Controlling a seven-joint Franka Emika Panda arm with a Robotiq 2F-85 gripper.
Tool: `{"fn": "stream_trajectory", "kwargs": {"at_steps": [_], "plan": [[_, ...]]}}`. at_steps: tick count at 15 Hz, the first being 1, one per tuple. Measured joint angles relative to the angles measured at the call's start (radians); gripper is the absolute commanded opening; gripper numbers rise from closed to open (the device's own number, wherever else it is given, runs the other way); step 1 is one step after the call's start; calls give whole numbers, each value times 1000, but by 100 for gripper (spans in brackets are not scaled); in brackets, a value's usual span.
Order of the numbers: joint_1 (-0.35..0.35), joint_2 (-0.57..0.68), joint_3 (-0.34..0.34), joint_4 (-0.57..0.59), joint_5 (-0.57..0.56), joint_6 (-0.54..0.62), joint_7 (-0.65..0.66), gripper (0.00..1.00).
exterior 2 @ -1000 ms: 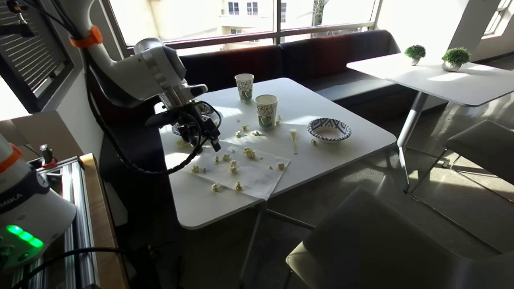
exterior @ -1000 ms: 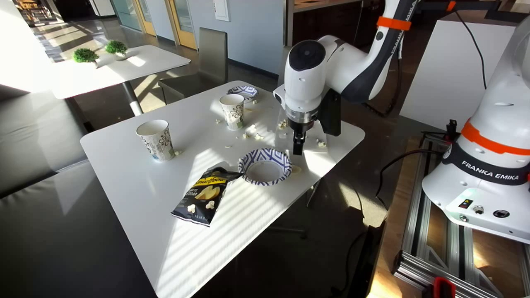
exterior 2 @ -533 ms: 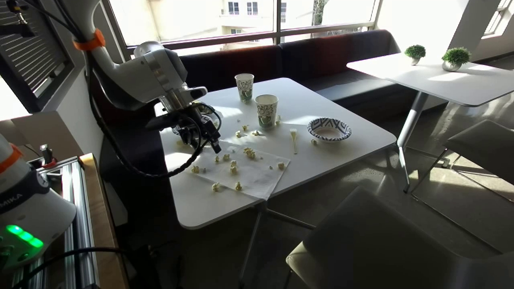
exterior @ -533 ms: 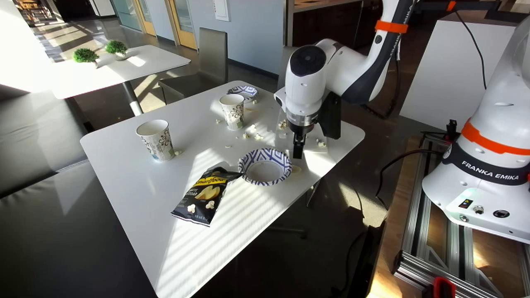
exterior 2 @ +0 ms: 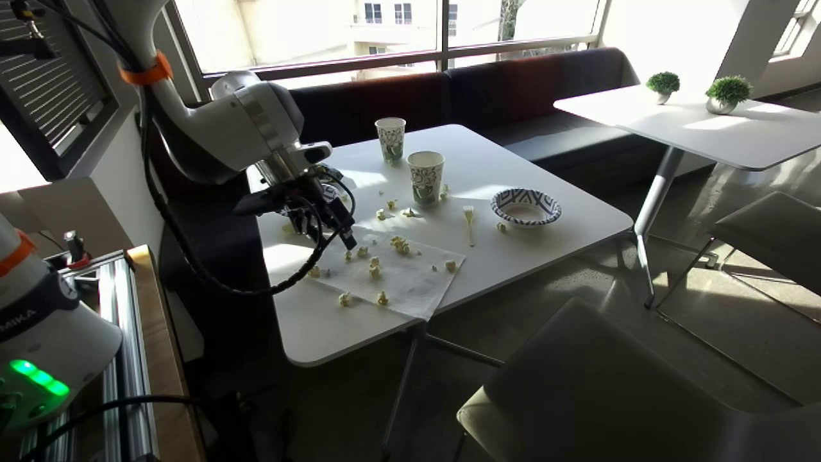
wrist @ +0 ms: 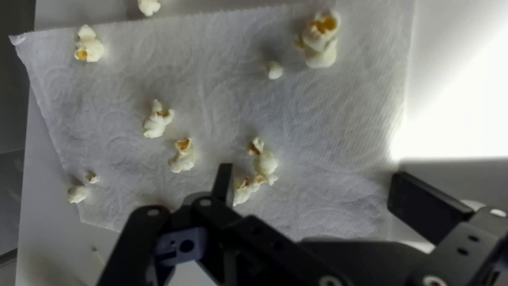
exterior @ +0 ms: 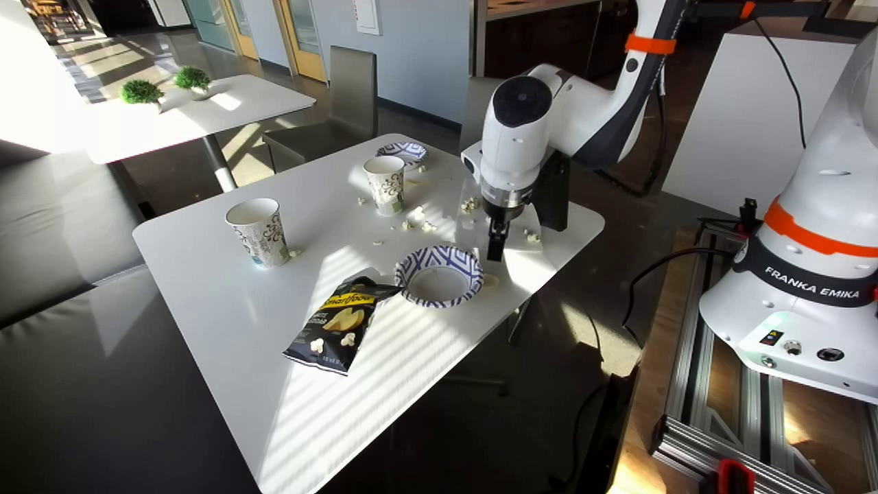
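Wrist view: pincer [wrist: 310, 182] spread wide, tips at lower centre and lower right of frame. Popcorn cluster [wrist: 266, 163] on the napkin [wrist: 337, 127], near frame centre, just right of the lower-centre tip; can't tell if touching. Another popcorn piece [wrist: 320, 43] up top, right of centre. In an exterior view, patterned bowl [exterior: 439, 283] sits mid-frame on the counter [exterior: 226, 309], black snack bag [exterior: 339, 324] to its lower left.

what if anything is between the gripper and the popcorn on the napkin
Nothing visible stands in the way. In the wrist view the gripper is open, and popcorn shows on the napkin just inside one finger, which appears to hide only its edge. Whether they touch, I can't tell.
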Motion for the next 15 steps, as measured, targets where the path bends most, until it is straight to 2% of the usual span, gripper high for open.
{"fn": "stream_trajectory", "kwargs": {"at_steps": [7,15], "plan": [[-42,0,-26,2,-150,135,110,100],[-65,10,-26,8,-166,265,111,100]]}}
